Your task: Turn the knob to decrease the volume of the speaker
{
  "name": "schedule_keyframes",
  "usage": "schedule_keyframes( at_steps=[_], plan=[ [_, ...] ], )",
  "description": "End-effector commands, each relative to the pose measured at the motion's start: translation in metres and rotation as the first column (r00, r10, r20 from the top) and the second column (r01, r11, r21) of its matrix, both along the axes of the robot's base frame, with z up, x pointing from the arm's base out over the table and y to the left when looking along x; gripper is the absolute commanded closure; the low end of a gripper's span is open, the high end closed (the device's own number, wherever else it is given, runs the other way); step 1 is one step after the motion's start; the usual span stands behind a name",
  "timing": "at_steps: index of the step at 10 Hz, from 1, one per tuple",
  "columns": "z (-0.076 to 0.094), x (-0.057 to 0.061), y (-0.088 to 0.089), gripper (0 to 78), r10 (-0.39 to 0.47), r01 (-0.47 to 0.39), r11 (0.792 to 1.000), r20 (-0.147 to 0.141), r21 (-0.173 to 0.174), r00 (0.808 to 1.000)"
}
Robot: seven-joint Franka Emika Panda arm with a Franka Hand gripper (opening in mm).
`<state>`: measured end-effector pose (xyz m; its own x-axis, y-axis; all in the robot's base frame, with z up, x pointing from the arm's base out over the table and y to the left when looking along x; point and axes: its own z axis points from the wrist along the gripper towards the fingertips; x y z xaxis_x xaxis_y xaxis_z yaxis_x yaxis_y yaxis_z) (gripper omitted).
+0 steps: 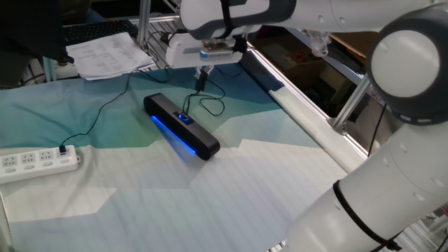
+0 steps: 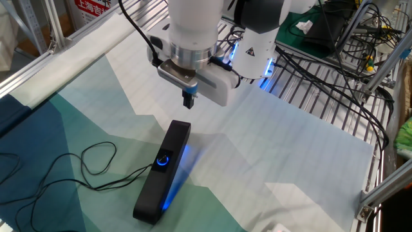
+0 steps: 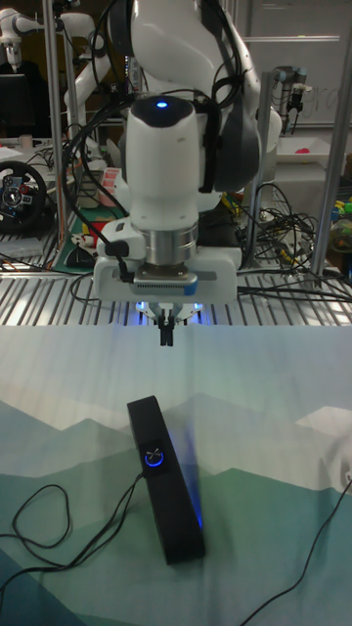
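One fixed view: the speaker [image 1: 181,126] is lying diagonally on the teal and white cloth [image 1: 210,189], its blue strip glowing along the near edge. The knob [image 1: 185,117] is sitting on the top face near the bar's middle. The gripper [image 1: 201,79] is hanging above and behind the bar, well clear of it, touching nothing. The fingers are reading as one dark stub, so the jaws are appearing closed together with nothing between them. A thin black cable [image 1: 105,108] is running from the bar to the white power strip [image 1: 38,161] at the left edge.

The other fixed view: the gripper [image 2: 188,100] is hovering over the cloth just beyond the bar's far end, not over the knob [image 2: 164,160], which is showing its blue ring at mid-length. The jaws are again looking shut and empty.

Tall fixed view: the gripper [image 3: 167,334] is pointing straight down, with the speaker [image 3: 164,478] in front of it and the knob [image 3: 154,457] offset toward the camera.

Assessment: the approach is not yet complete. Doing this step well is requiring a move along the bar until the tool is centring over the knob, parting the fingers enough to straddle the narrow dial, descending vertically, closing lightly, then rotating the wrist in the decreasing direction, which is not marked visibly. Excess downward force is risking sliding the unfixed bar.
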<state>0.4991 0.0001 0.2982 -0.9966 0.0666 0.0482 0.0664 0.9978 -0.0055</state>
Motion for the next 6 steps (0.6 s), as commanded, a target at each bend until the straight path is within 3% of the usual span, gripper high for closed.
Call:
schedule_keyframes(
  at_steps=[1,6],
  plan=[
    [0.0008,0.0001,0.0005,77.6,-0.117,0.116,0.993,-0.081,-0.007,0.99],
    [0.0002,0.0005,0.0004,77.6,-0.138,0.137,0.99,-0.082,-0.009,0.987]
  ],
)
